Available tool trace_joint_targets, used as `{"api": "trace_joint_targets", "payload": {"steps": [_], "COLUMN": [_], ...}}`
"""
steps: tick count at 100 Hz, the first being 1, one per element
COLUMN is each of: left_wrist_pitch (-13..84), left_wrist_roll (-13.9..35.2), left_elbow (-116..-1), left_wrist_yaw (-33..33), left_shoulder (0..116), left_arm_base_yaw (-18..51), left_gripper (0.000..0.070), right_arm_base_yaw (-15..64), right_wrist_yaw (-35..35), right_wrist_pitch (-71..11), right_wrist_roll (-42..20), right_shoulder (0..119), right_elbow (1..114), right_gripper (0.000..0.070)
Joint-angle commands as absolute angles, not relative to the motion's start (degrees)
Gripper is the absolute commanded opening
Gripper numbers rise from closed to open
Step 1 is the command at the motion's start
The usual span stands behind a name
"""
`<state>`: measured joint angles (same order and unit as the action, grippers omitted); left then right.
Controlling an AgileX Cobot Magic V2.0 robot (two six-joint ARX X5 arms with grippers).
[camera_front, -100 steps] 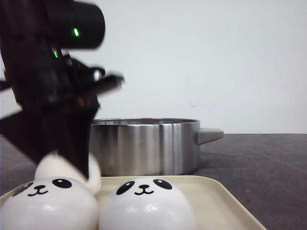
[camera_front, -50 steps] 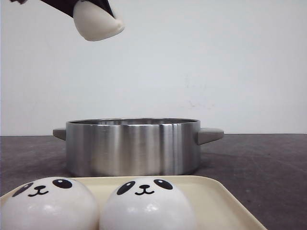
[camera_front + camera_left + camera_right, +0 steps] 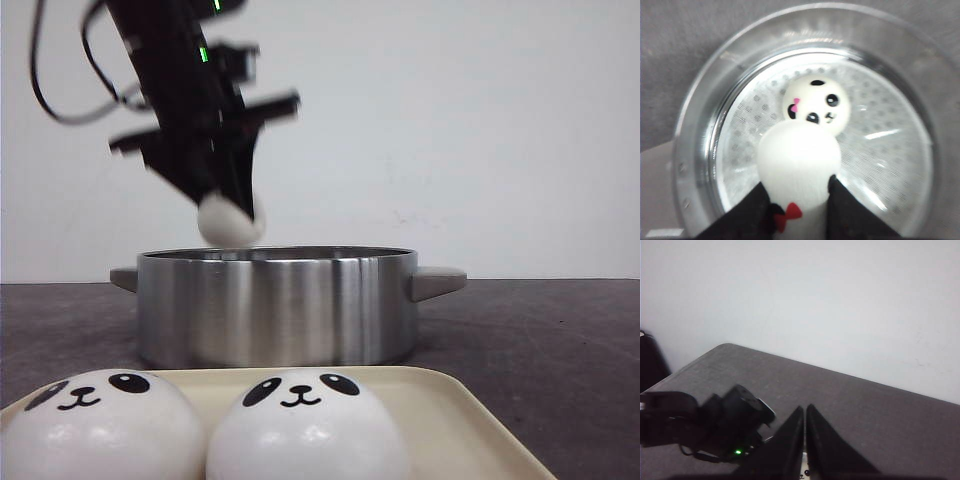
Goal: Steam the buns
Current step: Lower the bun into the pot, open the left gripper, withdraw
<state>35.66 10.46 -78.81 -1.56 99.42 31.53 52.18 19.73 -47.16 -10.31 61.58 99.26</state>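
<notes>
Bun white, glossy, in left gripper; above pot.

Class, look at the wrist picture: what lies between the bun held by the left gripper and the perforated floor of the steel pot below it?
In the left wrist view, a second bun lies on the pot floor, partly beneath the held bun.

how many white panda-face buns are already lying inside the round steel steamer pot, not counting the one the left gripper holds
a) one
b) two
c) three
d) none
a: the left wrist view shows a single white panda-face bun with a pink bow on the perforated floor of the round steel steamer pot, under the bun in the left gripper.
</notes>
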Motion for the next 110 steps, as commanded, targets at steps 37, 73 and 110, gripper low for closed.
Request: {"api": "trace_joint_targets", "payload": {"steps": [37,73,110], "left_wrist_pitch": [31.16,33.12,38.02], "left_wrist_roll": [10.63,11.4,16.16], "left_elbow": [-80.14,-82.76,-91.44], "left_wrist_yaw": [-4.54,-4.29,-4.03], "left_shoulder": [108.05,108.03,97.36], "left_arm_base_yaw": [29.85,29.91,30.79], "left_gripper": [0.0206,0.0569,0.0551], "right_arm_base_yaw": [52.86,52.84,52.64], "right_wrist_yaw": [19.97,19.94,19.53], "right_wrist_pitch": [-49.82,-49.93,-66.04], "right_wrist_roll": [-10.55,-11.55,-17.82], "right_shoulder": [62.08,62.11,65.45], "right_elbow": [100.18,100.18,99.02], "right_gripper": [0.0,0.0,0.0]}}
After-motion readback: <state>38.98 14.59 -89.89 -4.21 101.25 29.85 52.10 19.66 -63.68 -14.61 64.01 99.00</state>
